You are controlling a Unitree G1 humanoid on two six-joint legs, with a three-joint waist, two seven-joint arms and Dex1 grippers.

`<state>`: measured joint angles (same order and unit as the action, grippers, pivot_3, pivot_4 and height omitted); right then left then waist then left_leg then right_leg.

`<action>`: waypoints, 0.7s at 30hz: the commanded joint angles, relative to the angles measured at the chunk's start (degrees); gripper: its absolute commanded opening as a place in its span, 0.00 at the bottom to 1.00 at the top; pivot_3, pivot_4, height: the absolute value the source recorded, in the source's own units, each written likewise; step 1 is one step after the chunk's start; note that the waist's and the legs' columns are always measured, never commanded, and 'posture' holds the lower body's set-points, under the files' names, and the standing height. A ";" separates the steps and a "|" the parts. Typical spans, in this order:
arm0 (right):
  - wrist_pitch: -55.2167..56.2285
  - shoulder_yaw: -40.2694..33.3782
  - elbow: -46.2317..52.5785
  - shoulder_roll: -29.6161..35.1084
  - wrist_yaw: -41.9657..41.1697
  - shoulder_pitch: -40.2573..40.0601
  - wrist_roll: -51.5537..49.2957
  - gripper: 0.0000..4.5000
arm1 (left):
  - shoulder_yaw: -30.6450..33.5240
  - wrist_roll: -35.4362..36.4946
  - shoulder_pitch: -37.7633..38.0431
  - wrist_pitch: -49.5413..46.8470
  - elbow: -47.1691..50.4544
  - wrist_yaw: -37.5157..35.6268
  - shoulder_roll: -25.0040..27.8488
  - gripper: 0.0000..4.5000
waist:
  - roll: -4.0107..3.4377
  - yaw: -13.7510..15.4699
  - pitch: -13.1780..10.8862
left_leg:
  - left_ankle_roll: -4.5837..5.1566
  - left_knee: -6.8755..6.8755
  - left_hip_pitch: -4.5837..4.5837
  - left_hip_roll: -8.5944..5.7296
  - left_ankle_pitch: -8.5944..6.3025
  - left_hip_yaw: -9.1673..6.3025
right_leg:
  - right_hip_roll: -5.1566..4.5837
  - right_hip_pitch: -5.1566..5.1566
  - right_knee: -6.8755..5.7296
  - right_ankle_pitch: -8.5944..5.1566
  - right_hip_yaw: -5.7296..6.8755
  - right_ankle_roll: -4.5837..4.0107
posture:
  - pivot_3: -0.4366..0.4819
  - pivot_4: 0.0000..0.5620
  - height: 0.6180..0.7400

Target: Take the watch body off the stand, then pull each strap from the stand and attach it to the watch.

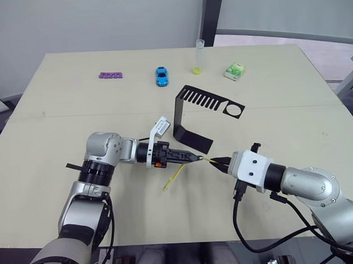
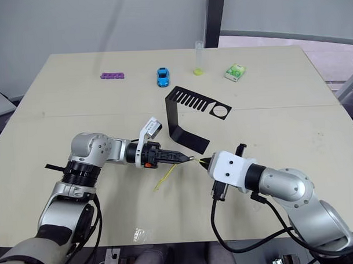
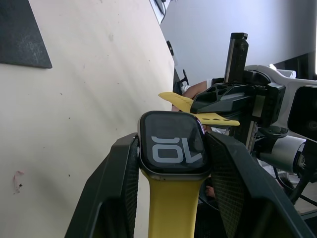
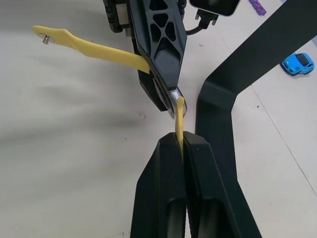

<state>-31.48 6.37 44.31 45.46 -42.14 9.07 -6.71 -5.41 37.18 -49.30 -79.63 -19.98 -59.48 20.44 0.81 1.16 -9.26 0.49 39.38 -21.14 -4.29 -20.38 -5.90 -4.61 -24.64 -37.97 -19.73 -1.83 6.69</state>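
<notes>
At the centre of the frame, the watch body [image 3: 173, 145], one yellow strap [image 1: 173, 178] attached, is clamped by the left gripper [image 1: 192, 158]; the second strap [image 4: 180, 119] is pinched by the right gripper [image 1: 219, 162] against it, below the stand [image 1: 190, 117].

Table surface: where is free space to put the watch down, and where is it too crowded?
Bare table lies left of the stand, below the purple piece and the blue toy car; also right of the stand, below the green-white packet. Crowded: in front of the stand's foot, where left gripper and right gripper meet.
</notes>
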 commanded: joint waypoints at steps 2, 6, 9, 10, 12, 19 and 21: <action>0.07 0.52 0.75 -0.65 0.37 1.85 0.11 0.00 | 0.79 2.05 -1.46 -0.42 2.20 0.07 -0.85 0.35 | 0.00 -0.05 0.00 | 0.00 0.00 0.00 0.00 0.00 0.00 | 0.00 0.00 0.00 0.00 0.00 0.00 | 0.48 0.27 1.00; -0.06 0.91 0.64 -0.70 0.19 2.38 0.15 0.00 | 0.78 2.05 -1.47 -0.44 2.51 0.20 -1.10 0.35 | 0.00 -0.03 0.00 | 0.00 0.01 0.00 0.00 0.00 0.00 | 0.00 0.00 0.00 0.00 0.00 0.00 | 0.48 0.27 1.00; -0.14 1.14 0.62 -0.65 0.00 2.56 0.12 0.00 | 0.78 2.06 -1.53 -0.37 2.56 0.34 -1.29 0.35 | 0.00 -0.03 0.00 | 0.00 0.02 0.00 0.00 0.00 0.00 | 0.00 0.00 -0.01 0.00 0.00 0.00 | 0.48 0.27 1.00; -0.20 1.24 0.64 -0.61 -0.09 2.62 0.11 0.00 | 0.79 2.05 -1.55 -0.29 2.53 0.40 -1.36 0.35 | 0.00 -0.03 0.00 | 0.00 0.02 0.00 0.00 0.00 0.00 | 0.00 0.00 -0.01 0.00 0.00 0.00 | 0.48 0.27 1.00; -0.30 1.31 0.71 -0.55 -0.18 2.65 0.05 0.00 | 0.85 2.02 -1.61 -0.19 2.43 0.53 -1.52 0.35 | 0.00 -0.03 0.00 | 0.00 0.02 -0.01 0.00 0.00 0.00 | 0.00 0.00 -0.01 0.00 0.00 0.00 | 0.48 0.27 1.00; -0.23 1.53 0.50 -0.41 -0.29 2.59 0.15 0.00 | 0.91 2.06 -1.67 -0.14 2.42 0.48 -1.80 0.35 | 0.00 -0.03 0.00 | 0.00 0.01 0.00 0.00 0.00 0.00 | 0.00 0.00 -0.01 0.00 0.00 0.00 | 0.48 0.27 1.00; -0.28 1.65 0.40 -0.39 -0.32 2.80 0.18 0.00 | 0.87 2.12 -1.56 -0.19 2.70 0.47 -1.92 0.35 | 0.00 -0.03 0.00 | 0.00 0.02 0.00 0.00 0.00 0.00 | 0.00 0.00 0.00 0.00 0.00 0.00 | 0.48 0.27 1.00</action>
<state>-32.63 7.62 43.25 45.34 -42.16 10.72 -6.40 -4.67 37.18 -49.30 -79.85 -19.91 -58.76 19.46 0.81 1.13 -9.26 0.49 39.40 -21.14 -4.29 -20.38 -5.90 -4.61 -24.64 -37.97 -19.73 -1.83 6.69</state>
